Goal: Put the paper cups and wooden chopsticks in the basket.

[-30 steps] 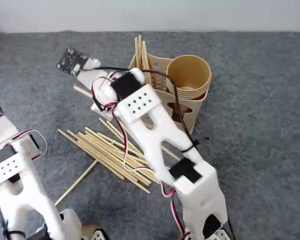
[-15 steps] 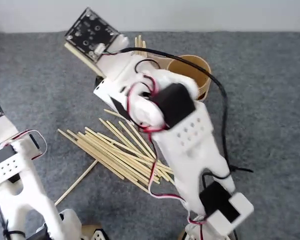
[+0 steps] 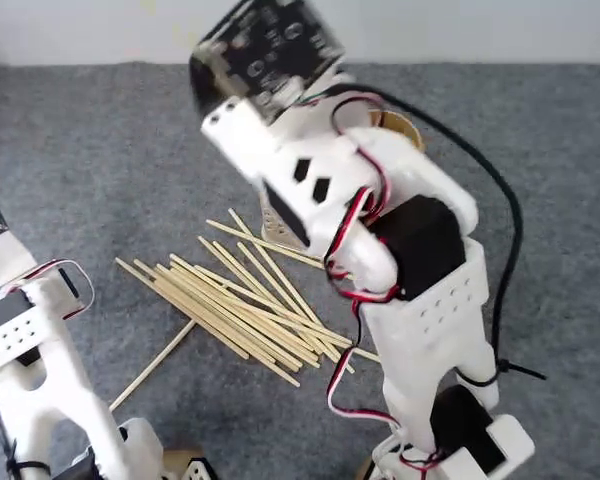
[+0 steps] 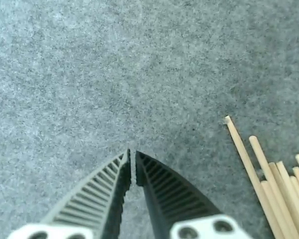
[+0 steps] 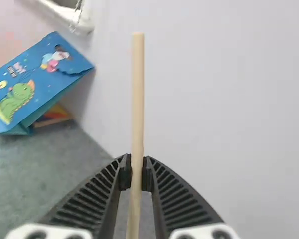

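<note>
1. the right gripper [image 5: 135,174] is clenched on one pale round wooden chopstick [image 5: 137,94], which juts straight past its tips, likely so it can slide endwise into the tan perforated plastic basket [image 3: 273,222] beneath the arm.
2. the left gripper [image 4: 133,167] is pinched closed on nothing over grey carpet [image 4: 139,74].
3. loose chopsticks [image 3: 235,300] fan beside the basket; open carpet surrounds them.

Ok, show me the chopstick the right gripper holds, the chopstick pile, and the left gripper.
held chopstick [image 5: 137,94], right wrist view, bare upper shaft.
chopstick pile [image 3: 242,303], high view, middle of the pile.
left gripper [image 4: 133,155], left wrist view, between its fingertips.
</note>
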Controlling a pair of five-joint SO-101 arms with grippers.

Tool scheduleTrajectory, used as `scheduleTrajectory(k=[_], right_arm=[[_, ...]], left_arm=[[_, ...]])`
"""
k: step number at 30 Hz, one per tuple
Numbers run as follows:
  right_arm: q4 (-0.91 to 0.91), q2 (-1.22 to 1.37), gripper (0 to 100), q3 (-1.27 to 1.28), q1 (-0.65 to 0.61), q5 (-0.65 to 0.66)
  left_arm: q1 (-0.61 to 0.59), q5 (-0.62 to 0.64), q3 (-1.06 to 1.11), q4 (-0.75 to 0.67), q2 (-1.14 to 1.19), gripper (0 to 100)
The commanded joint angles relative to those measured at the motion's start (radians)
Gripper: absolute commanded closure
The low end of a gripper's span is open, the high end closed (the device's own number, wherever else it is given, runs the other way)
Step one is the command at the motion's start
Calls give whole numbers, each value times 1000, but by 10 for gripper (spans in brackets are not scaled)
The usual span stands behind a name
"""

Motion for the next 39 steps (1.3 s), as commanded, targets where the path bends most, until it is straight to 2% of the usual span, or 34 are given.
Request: scheduleTrajectory(k=[1,7,21,25,31,39], right_arm=[[-102,-8,991,-29,58,-11],[-176,122,991,-31,116,-15],[-222,392,990,-31,225,-239],[-171,417,972,-31,254,-301],[-53,380,768,-43,245,-308],[91,251,834,-46,216,-301]], left_arm=[[-8,8,-4,-12,-37,984],[-8,8,-4,-14,-37,984],[-8,8,-4,-11,-37,984],[-8,8,-1,-11,-37,984],[-6,8,12,-15,-37,984],[-6,8,5,-9,-37,984]])
